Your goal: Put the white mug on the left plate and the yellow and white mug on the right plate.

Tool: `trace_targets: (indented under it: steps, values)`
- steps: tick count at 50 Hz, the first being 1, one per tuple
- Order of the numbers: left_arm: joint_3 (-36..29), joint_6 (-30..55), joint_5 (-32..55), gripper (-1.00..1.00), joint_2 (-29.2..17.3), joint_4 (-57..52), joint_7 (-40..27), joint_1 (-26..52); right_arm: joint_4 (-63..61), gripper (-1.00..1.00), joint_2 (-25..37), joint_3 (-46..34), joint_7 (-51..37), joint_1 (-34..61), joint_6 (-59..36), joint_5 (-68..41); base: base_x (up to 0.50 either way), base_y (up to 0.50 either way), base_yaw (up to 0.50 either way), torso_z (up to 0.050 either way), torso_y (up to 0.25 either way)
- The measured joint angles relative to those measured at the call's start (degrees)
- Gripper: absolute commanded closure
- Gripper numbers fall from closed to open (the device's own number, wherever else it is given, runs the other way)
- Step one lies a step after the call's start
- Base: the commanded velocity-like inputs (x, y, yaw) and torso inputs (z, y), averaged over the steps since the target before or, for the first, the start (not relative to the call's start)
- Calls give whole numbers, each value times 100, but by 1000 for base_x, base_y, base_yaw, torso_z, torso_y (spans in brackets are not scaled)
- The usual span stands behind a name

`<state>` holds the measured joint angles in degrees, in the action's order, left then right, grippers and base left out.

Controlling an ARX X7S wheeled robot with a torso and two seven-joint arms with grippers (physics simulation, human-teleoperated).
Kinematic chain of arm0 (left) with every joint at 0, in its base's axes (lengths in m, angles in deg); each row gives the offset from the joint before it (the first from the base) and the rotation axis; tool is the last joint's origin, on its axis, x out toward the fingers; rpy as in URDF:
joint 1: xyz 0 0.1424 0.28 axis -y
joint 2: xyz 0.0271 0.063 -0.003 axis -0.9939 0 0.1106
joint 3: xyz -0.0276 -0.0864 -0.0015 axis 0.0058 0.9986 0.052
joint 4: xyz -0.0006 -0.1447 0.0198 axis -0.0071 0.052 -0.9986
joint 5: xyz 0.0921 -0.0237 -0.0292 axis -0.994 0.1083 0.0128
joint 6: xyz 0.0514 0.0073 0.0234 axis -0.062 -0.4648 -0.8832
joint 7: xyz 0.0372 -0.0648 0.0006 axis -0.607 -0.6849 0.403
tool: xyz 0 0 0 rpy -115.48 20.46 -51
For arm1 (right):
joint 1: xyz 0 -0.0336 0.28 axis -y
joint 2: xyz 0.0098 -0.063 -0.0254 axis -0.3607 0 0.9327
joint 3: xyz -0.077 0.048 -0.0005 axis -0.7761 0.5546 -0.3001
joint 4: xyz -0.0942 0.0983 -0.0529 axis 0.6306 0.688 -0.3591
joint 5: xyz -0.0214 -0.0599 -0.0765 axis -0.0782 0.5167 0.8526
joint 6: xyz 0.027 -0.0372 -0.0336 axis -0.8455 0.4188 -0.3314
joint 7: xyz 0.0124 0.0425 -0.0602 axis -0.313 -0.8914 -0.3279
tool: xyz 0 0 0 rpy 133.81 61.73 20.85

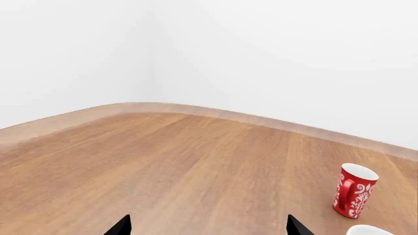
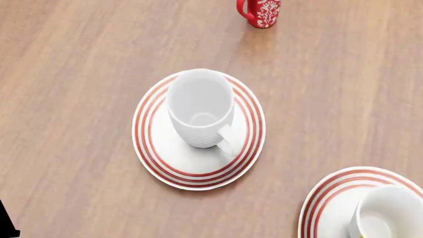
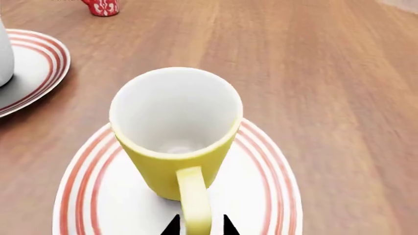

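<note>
The white mug point(image 2: 198, 106) stands upright on the left plate point(image 2: 146, 144) in the head view. The yellow and white mug point(image 3: 173, 142) stands upright on the right plate point(image 3: 261, 196), and both show at the head view's lower right: the mug point(image 2: 390, 213) and the plate point(image 2: 324, 198). My right gripper point(image 3: 199, 226) straddles the mug's yellow handle point(image 3: 195, 200), with its fingertips point(image 3: 171, 227) slightly apart and a thin gap showing beside the handle. My left gripper point(image 1: 209, 227) is wide open and empty over bare table.
A red mug with a white floral pattern point(image 2: 261, 12) stands at the far side of the wooden table point(image 2: 79, 74), and it also shows in the left wrist view point(image 1: 353, 191). The table's far edge point(image 1: 196, 108) meets a white wall.
</note>
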<state>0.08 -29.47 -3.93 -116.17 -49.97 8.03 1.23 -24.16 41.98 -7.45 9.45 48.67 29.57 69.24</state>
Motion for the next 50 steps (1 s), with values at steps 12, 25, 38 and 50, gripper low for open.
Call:
trace_targets:
  steps: [12, 25, 38, 50]
  values:
    - [-2, -4, 9, -100, -12, -2, -16, 4, -78, -100, -9, 68, -44, -62, 150, -96, 0, 0, 0, 0, 0]
    - [-9, 1, 18, -100, -22, -9, -38, 16, -203, -100, -57, 270, 104, -295, 610, -420, 0, 0, 0, 0, 0]
    - [4, 5, 43, -100, -45, -46, -65, 22, -1078, -100, 69, 854, 49, -727, 602, -1177, 0, 0, 0, 0, 1]
    - [19, 2, 72, -100, -64, -82, -90, 33, -1831, -100, 569, 1155, -508, -508, -58, -1871, 0, 0, 0, 0, 0]
